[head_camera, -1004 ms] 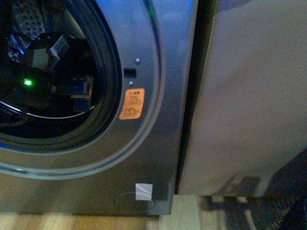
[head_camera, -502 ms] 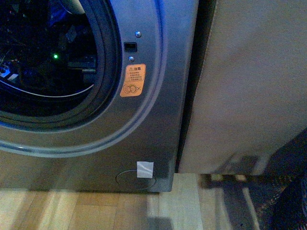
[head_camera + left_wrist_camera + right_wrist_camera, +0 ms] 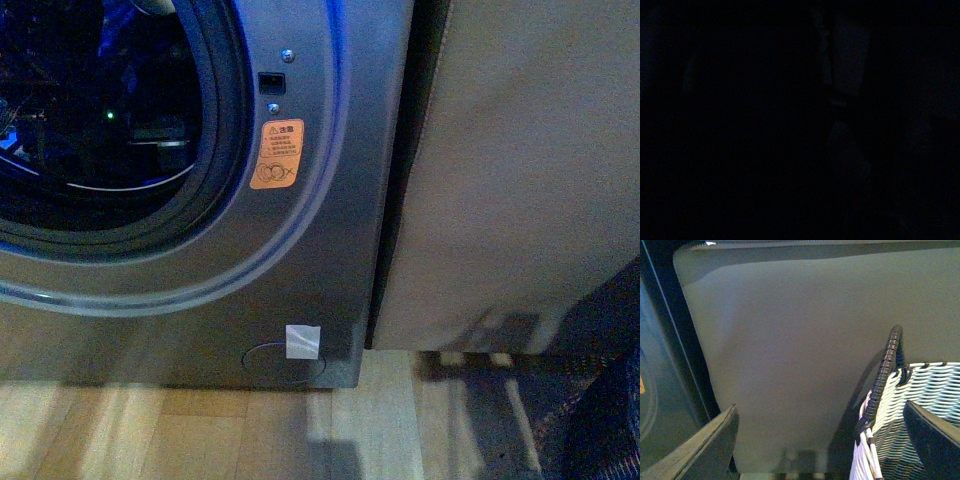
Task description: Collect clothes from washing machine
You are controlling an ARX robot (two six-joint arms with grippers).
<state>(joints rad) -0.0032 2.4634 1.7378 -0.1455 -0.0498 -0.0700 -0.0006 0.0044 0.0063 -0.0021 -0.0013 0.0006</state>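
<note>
The dark grey washing machine (image 3: 330, 250) fills the left of the front view, its round porthole (image 3: 100, 130) open and dark inside. An orange sticker (image 3: 277, 154) and a white tape square (image 3: 302, 341) mark its front. My left arm reaches into the drum, where only a small green light (image 3: 109, 115) shows. The left wrist view is dark, so the left gripper and the clothes cannot be made out. My right gripper (image 3: 825, 440) is open and empty, its two fingers wide apart in front of the tan cloth-draped box (image 3: 800, 350).
The tan draped box (image 3: 520, 180) stands right of the machine. A white woven basket (image 3: 920, 405) with a dark handle (image 3: 885, 375) sits by my right gripper. Light wood floor (image 3: 150, 430) runs along the front, with a dark patterned thing (image 3: 590, 420) at the lower right.
The view has shifted, so the porthole sits further up and more floor shows. The arm parts seen inside the drum have receded into darkness.
</note>
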